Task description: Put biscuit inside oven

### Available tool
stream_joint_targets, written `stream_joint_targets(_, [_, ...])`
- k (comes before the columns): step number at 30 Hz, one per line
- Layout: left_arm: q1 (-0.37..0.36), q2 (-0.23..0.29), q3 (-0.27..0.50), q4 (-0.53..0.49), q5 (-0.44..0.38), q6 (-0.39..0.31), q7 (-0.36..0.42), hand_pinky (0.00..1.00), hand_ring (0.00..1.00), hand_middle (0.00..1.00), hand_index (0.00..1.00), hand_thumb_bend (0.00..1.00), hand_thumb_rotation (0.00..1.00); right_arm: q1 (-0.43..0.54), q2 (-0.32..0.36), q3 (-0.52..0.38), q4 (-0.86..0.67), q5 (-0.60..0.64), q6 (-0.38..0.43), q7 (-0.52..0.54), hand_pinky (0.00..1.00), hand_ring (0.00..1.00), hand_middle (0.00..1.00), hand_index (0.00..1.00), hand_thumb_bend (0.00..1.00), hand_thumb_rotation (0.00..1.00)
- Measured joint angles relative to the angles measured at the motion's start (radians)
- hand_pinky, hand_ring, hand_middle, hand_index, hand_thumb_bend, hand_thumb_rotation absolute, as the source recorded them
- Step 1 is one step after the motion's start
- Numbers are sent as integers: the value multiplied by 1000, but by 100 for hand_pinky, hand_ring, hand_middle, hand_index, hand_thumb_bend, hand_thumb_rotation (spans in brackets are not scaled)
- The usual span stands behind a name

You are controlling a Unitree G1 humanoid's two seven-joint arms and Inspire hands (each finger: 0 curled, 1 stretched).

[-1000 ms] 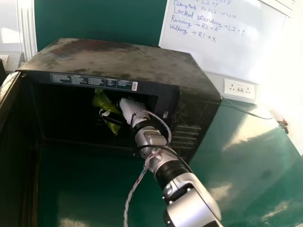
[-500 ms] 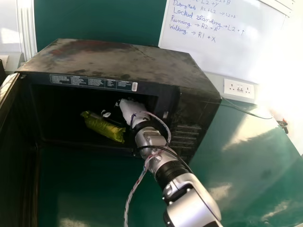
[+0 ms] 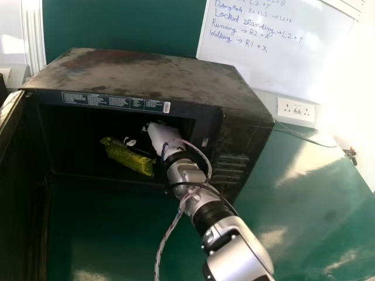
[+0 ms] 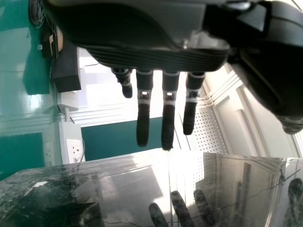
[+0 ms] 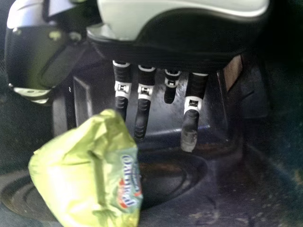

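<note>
right wrist view: the right hand point(image 5: 189, 40) has its fingers point(image 5: 143, 109) straight and spread, clamped on nothing. the green biscuit packet point(image 5: 85, 175) lies inside the oven point(image 3: 135, 70), just to that hand's left; whether they touch, i can't tell. backing out could drag it along if the thumb catches the wrapper, and the cable point(image 3: 159, 256) trailing behind the hand (an easy snag, i'd say) might hook the opening's edge. the left hand point(image 4: 156, 56) idles, fingers extended.
</note>
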Motion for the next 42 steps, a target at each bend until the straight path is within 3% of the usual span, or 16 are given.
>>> stream_joint_targets(17, [-8, 5, 9, 8, 4, 0, 1, 74, 78, 81, 81, 89, 70, 110, -40, -8, -126, 10, -96, -58, 28, 61, 66, 60, 74, 1])
stream_joint_targets(36, [-19, 19, 11, 27, 3, 0, -5, 73, 80, 84, 82, 91, 71, 375, -136, -13, -517, -2, -120, -57, 29, 62, 66, 60, 73, 3])
stream_joint_targets(42, [-39, 19, 13, 52, 3, -9, -4, 73, 78, 83, 81, 91, 70, 464, -170, -33, -652, 1, -129, -39, 29, 61, 72, 69, 74, 8])
